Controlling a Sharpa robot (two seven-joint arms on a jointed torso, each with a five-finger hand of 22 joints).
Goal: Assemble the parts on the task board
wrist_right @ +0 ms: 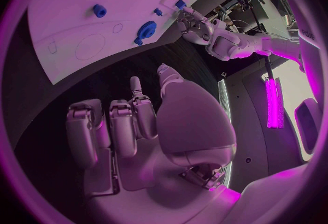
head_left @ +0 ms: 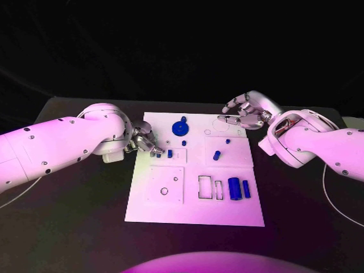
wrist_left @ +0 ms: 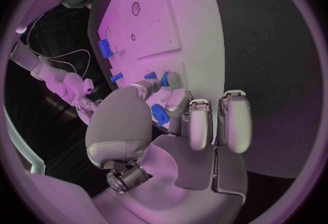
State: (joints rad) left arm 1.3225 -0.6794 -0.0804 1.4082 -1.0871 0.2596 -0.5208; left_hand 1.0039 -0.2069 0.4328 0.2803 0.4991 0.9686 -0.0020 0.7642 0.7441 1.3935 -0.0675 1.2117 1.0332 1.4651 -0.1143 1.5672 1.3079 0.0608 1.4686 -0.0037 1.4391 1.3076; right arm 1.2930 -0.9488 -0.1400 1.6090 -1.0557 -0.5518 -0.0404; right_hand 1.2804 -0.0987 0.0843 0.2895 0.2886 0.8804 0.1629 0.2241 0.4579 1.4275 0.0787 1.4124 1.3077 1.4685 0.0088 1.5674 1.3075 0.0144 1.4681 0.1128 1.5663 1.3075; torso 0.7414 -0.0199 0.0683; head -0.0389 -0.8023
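Note:
The white task board (head_left: 194, 196) lies mid-table. A blue gear (head_left: 180, 127) sits near its far edge, with small blue pegs (head_left: 185, 143) (head_left: 217, 154) behind two blue cylinders (head_left: 234, 188). My left hand (head_left: 146, 142) hovers over the board's left edge, holding a small blue piece. Its fingertips (wrist_left: 171, 79) are close beside a small peg (head_left: 170, 153) (wrist_left: 150, 75). The blue piece (wrist_left: 160, 115) shows between its thumb and finger. My right hand (head_left: 246, 111) hangs at the board's far right corner, fingers loosely bent, nothing in them. Its wrist view shows the gear (wrist_right: 145, 30) and the board (wrist_right: 68, 22).
The board has a square plate with an oval hole (head_left: 164, 191) at the near left and rectangular slots (head_left: 205, 186) beside the cylinders. Bare black table (head_left: 83, 227) surrounds the board. Cables trail along both table sides.

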